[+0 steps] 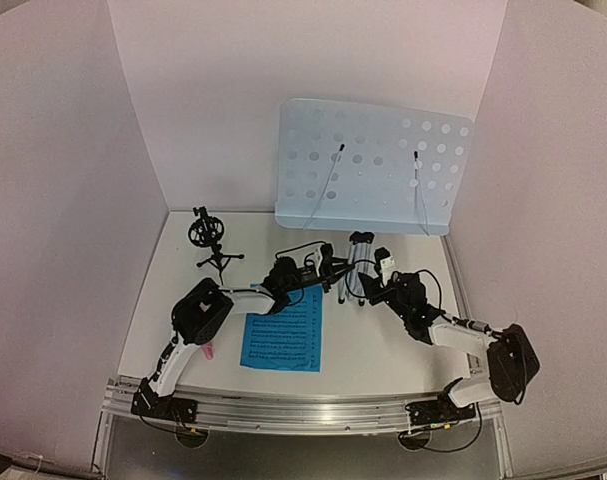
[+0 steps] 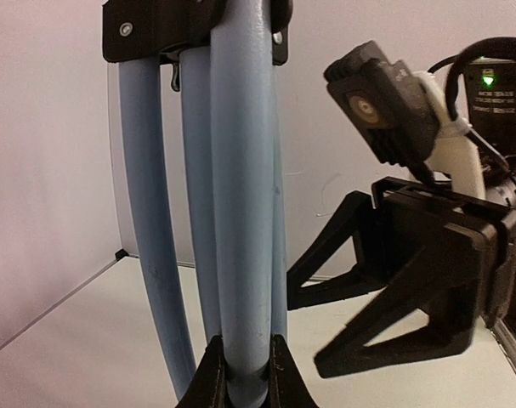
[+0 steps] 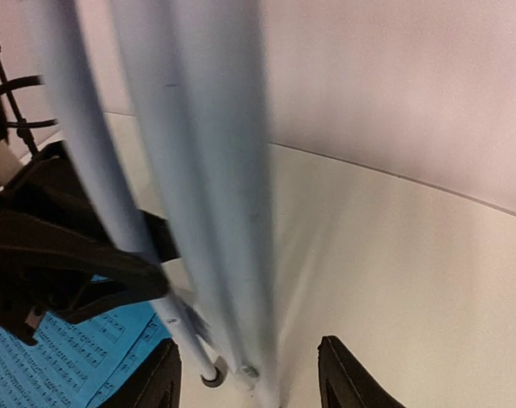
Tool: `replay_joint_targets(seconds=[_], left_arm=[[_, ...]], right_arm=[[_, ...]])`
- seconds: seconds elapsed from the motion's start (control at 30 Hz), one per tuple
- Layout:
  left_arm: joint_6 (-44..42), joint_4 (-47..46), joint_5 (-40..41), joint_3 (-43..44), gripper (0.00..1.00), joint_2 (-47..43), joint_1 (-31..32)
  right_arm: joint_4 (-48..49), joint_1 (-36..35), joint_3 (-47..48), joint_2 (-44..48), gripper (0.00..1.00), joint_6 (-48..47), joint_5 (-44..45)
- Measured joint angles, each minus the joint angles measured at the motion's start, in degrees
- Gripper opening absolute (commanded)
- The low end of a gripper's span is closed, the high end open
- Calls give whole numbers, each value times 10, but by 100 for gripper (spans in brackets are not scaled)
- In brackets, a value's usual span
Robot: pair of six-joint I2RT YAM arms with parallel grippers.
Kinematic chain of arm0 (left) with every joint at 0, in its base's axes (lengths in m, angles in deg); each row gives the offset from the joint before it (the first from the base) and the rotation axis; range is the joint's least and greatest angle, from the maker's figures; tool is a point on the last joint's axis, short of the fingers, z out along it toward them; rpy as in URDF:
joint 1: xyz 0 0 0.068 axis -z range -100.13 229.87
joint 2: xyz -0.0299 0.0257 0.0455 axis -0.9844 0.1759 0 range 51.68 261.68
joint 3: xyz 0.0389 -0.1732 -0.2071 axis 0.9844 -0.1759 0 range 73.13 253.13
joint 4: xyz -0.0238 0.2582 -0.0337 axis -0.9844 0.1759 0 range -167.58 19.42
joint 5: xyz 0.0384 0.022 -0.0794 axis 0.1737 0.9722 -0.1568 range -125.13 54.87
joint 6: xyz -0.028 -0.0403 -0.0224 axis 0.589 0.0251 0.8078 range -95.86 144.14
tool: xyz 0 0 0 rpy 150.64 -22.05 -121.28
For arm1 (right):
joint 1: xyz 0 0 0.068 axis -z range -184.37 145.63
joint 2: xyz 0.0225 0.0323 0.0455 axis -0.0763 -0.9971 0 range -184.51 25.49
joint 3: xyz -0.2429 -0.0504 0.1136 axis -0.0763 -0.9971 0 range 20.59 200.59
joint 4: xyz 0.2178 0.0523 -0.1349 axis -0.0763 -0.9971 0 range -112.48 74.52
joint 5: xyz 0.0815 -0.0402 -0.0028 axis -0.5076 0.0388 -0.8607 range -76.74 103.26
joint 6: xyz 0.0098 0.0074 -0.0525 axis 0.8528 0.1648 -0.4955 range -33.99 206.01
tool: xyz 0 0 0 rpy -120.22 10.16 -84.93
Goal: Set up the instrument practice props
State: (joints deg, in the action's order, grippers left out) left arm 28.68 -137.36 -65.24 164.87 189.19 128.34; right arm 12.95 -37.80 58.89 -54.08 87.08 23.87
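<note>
White walls close in a white table [image 1: 383, 340]. At the back stands the music stand [image 1: 368, 165], its perforated desk up and its legs [image 1: 358, 262] bunched together. The left gripper [image 2: 240, 376] is clenched on one tube around its middle. The right gripper [image 3: 253, 378] is released, its fingers straddling the neighbouring tubes without pinching. The step in hand looks like spreading the tripod. Next, the right fingers likely need to close on one leg and draw it outward while the left steadies. A blue sheet-music page [image 1: 283, 335] lies in front.
</note>
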Motion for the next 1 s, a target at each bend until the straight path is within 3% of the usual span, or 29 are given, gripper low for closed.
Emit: replay_joint_targets(seconds=[0.23,0.47,0.7,1.0], left_arm=[[0,2,-12,1,0,0,-2],[2,20,-13,11,0,0,-4],[18,40,-14,21,0,0,-11],[12,55,-30,28,0,0,-14]], right_arm=[[16,43,17,-14,39,-23,-47],[23,62,50,-52,31,-38,-105],[8,71,80,-74,0,-58,-153],[-18,74,73,-54,0,-81,-151]])
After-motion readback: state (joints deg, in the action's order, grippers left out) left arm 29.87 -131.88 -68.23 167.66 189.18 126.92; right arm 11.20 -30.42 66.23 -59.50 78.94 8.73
